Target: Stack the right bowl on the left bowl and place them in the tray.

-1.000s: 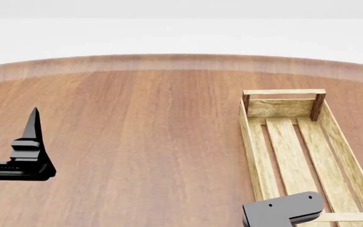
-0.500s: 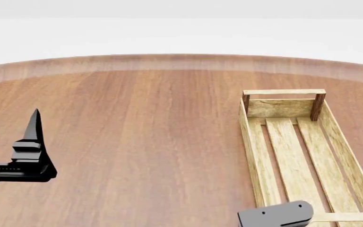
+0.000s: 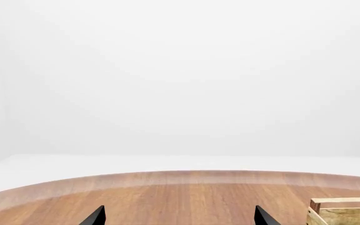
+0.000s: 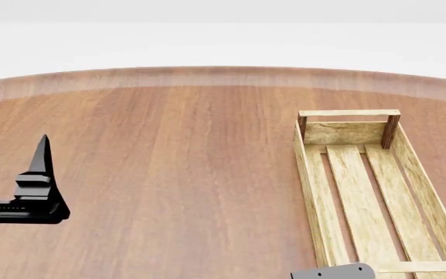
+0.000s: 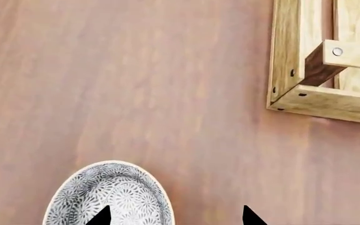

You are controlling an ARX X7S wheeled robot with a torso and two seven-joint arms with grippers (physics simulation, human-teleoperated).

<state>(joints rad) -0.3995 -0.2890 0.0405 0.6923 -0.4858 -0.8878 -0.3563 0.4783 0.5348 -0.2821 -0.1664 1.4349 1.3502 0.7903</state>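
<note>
Right pincer (image 5: pixel 174 216): tips apart, one over the bowl (image 5: pixel 108 194) rim, poised for a rim grasp. Bowl sits on the surface (image 5: pixel 136 84) near the tray (image 5: pixel 305 101) corner. Left pincer (image 3: pixel 176 216): tips apart, empty, parked clear

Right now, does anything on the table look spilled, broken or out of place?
Nothing stands out. The tray sits flat and intact on the table, with no bowl in it. One patterned bowl rests upright on the wood near the tray's corner, below the right gripper. No spills show.
</note>
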